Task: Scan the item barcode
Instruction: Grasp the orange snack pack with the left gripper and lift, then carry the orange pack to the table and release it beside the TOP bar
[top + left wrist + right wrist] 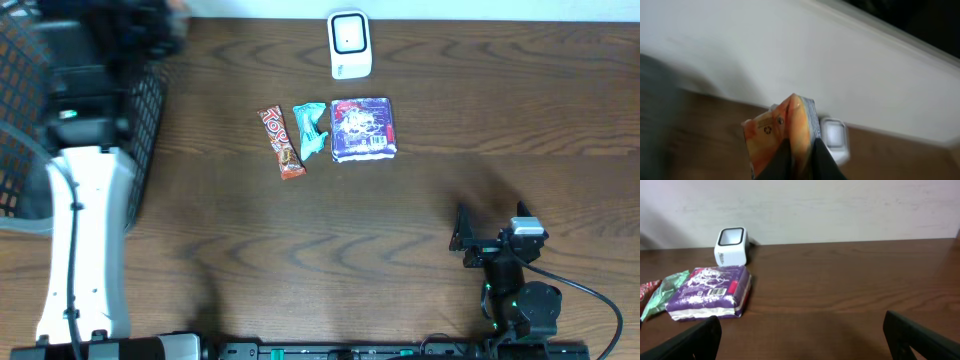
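My left gripper [800, 146] is shut on an orange packet [774, 127], pinching its lower edge and holding it up in the air. A recycling mark shows on the packet's face; no barcode is visible. Beyond the packet, the white barcode scanner [835, 137] stands on the wooden table by the wall. In the overhead view the scanner [349, 45] is at the back centre, and the left arm [85, 110] is blurred at the far left, with its gripper and the packet not clear there. My right gripper [802, 340] rests open above the table at the front right, with nothing between its fingers.
A black mesh basket [152, 110] sits at the left edge under the left arm. In front of the scanner lie a brown candy bar [281, 142], a teal packet [311, 129] and a purple pack [363, 129]. The wall runs along the back.
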Tool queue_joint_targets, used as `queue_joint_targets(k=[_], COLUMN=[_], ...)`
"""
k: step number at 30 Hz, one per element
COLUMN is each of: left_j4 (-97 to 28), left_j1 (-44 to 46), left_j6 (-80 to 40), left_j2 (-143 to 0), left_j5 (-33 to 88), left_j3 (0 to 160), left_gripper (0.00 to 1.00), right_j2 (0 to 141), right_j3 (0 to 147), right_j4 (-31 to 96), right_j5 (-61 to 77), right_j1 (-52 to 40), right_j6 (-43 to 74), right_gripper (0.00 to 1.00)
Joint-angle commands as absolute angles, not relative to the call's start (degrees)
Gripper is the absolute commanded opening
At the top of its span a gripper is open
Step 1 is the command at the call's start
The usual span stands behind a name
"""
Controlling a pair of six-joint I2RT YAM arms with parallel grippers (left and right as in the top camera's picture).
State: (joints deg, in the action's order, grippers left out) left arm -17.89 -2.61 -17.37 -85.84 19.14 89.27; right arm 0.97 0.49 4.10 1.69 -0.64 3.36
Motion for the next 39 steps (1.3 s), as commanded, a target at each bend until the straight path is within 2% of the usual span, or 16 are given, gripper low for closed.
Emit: queue_joint_targets(k=[1,5,10,17,24,25,26,28,30,31,33,36,39], left_j4=[-21.8,-26.8,-31.2,-34.2,-33.4,-33.3,-33.3,-33.2,-33.3,-33.4,-33.8,-34.8,-36.8], left_j1=[5.0,10.7,14.5,14.9,14.9,14.9,14.8,14.8,14.8,14.8,14.8,14.8,14.8], left_j6=[-15.4,-12.2,-7.4,-7.0,-6.6,-6.7,-6.7,-6.7,-6.6,-6.7,-6.7,-6.7,-6.7], left_j2=[-88.2,-92.4,-99.9,-110.9,-118.0,-118.1,-118.1,-117.8,-117.3,-116.6,-115.2,-112.2,-108.7], left_j5=[14.9,3.9,2.9,-7.6,-7.8,-7.8,-7.8,-7.8,-7.8,-7.8,-7.8,-7.8,-7.8], left_j3=[89.3,89.2,89.2,89.2,89.2,89.2,89.2,89.2,89.2,89.2,89.2,89.2,89.2], left_gripper=[0.07,0.07,0.07,0.07,0.09,0.17,0.29,0.62,0.68,0.77,0.84,0.84,0.95], right_j2=[0.8,0.8,0.8,0.8,0.8,0.8,0.8,0.8,0.8,0.8,0.8,0.8,0.8], right_j3=[0.3,0.3,0.3,0.3,0.3,0.3,0.3,0.3,0.3,0.3,0.3,0.3,0.3], right_j4=[4.3,4.2,4.3,4.3,4.3,4.3,4.3,4.3,4.3,4.3,4.3,4.3,4.3], right_j5=[1.6,1.6,1.6,1.6,1.6,1.6,1.6,1.6,1.6,1.6,1.6,1.6,1.6], right_j1=[-0.5,-0.5,-0.5,-0.5,-0.5,-0.5,-0.5,-0.5,-0.5,-0.5,-0.5,-0.5,-0.5], right_j6=[2.7,2.7,2.7,2.7,2.7,2.7,2.7,2.7,2.7,2.7,2.7,2.7,2.7], right_gripper=[0.99,0.99,0.99,0.99,0.99,0.99,0.99,0.99,0.99,0.99,0.99,0.99,0.99])
